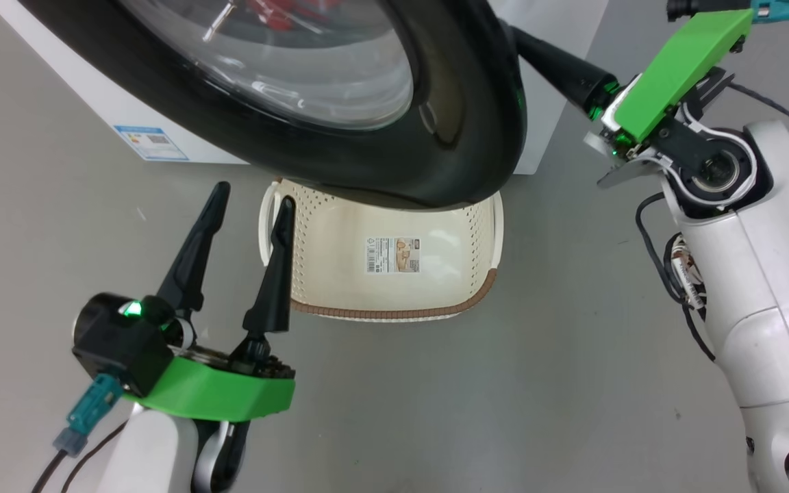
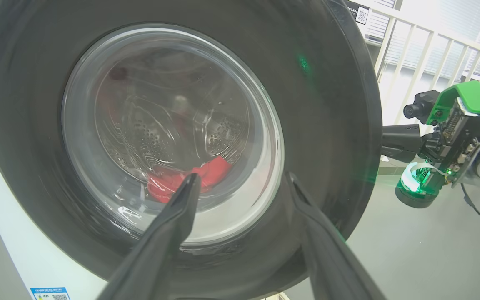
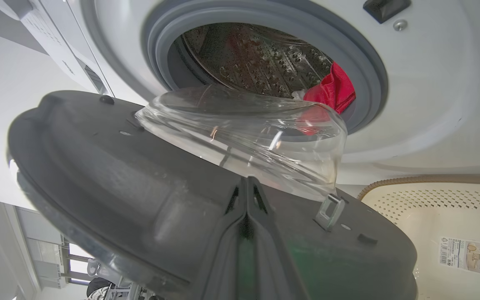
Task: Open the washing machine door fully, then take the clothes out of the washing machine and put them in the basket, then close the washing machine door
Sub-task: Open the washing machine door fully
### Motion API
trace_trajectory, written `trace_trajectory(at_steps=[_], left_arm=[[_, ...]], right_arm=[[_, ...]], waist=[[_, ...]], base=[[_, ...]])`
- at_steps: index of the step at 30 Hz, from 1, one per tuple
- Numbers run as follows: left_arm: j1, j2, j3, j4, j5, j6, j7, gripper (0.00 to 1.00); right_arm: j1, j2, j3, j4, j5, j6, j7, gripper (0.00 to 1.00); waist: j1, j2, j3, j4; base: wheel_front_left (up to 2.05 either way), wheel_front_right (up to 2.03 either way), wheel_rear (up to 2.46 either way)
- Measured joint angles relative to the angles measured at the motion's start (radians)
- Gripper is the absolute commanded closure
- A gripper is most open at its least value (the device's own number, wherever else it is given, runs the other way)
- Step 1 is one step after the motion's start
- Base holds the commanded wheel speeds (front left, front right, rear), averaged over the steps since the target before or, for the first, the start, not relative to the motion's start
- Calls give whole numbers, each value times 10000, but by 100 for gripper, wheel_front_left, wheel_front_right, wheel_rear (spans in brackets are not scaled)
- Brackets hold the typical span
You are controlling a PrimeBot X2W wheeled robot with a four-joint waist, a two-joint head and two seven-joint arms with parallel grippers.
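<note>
The washing machine door (image 1: 463, 137) stands partly open, its black rim hanging over the cream basket (image 1: 394, 311) on the floor. Red clothes (image 3: 333, 89) lie at the drum's mouth in the white washing machine (image 3: 431, 104); in the left wrist view the clothes (image 2: 215, 171) show through the door glass. My left gripper (image 1: 252, 195) is open and empty, left of the basket and facing the door's outer face. My right gripper (image 3: 247, 181) is shut, its tips against the door's grey inner side near the latch; its fingers (image 1: 559, 65) reach behind the door's right edge.
A blue label (image 1: 150, 142) marks the washer's lower front. The grey gasket (image 3: 161, 54) rings the drum opening. Bare grey floor (image 1: 435, 411) lies in front of the basket. My right forearm and its cables (image 1: 744, 274) stand at the right. A white railing (image 2: 423, 50) is beyond the door.
</note>
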Motion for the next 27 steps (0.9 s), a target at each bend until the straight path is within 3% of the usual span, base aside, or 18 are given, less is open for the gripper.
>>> trace_trajectory(at_steps=[15,16,18,19,20,27], left_arm=[[181,48,-10,-36,-88,142,63,0],[186,71,-8,-61,-109,150,79,0],[212,104,2,-151,-123,151,84,0],[212,104,6,-188,-130,159,88,0],[212,104,10,-232,-163,199,90,0],[212,109,146,-297,-378,240,88,0]], right_arm=[[166,65,454,61,-27,0,-639,100],[172,65,500,52,-240,0,-819,88],[204,69,522,-59,-368,0,-1170,50],[229,69,523,-153,-476,0,-1432,5],[245,58,560,-240,-694,0,-1689,0],[578,-253,953,-677,-2318,2,-3975,0]], waist=[[0,0,-192,-148],[0,-1,-183,-170],[0,0,-150,-223],[0,0,-130,-250],[0,0,-111,-277],[0,0,-39,-492]], base=[[0,0,0],[0,0,0],[0,0,0],[0,0,0],[0,0,0],[0,0,0]])
